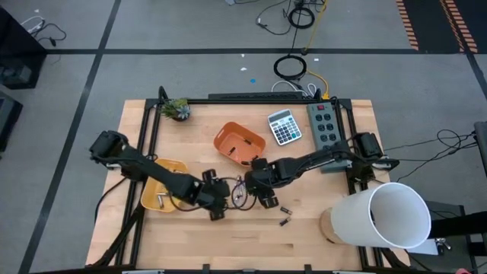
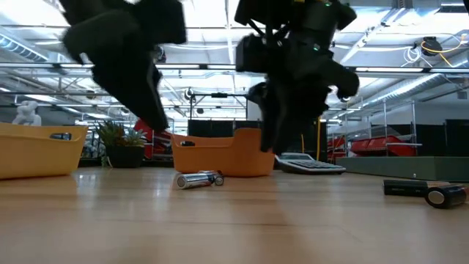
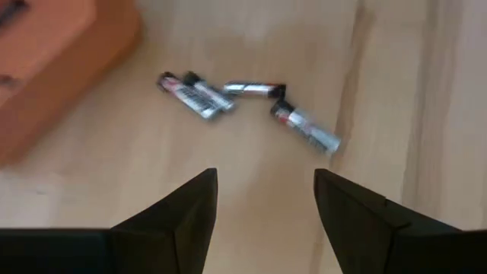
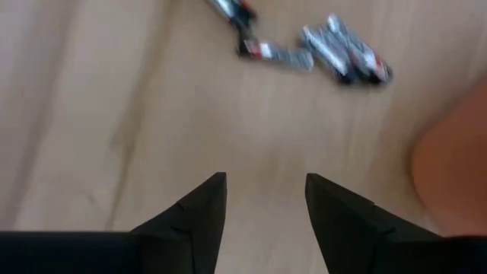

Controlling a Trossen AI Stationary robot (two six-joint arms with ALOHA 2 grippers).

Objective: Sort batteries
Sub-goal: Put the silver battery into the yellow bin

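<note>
Desk (image 1: 251, 236): pale wood with a black frame around it; both arms reach over its middle.
White tube (image 1: 384, 215): big, lying at the desk's front right corner.
Left arm: comes in from the left; its gripper (image 1: 215, 202) hangs over the desk centre, jaws released and empty, as the left wrist view shows (image 3: 262, 205).
Right arm: comes in from the right; its gripper (image 1: 262, 192) hangs just beside the left one, jaws spread with nothing between them (image 4: 262, 202).
Orange bin (image 1: 238, 143): behind the grippers, near the desk's middle.
Yellow tray (image 1: 161, 189): at the left, partly under the left arm, holding a few batteries.
Calculator (image 1: 284, 126): behind, right of the orange bin.
Batteries (image 3: 247, 103): four silvery ones lie loose in a cluster on the wood near the orange bin, ahead of both grippers; two more (image 1: 285, 215) lie apart towards the front right.
</note>
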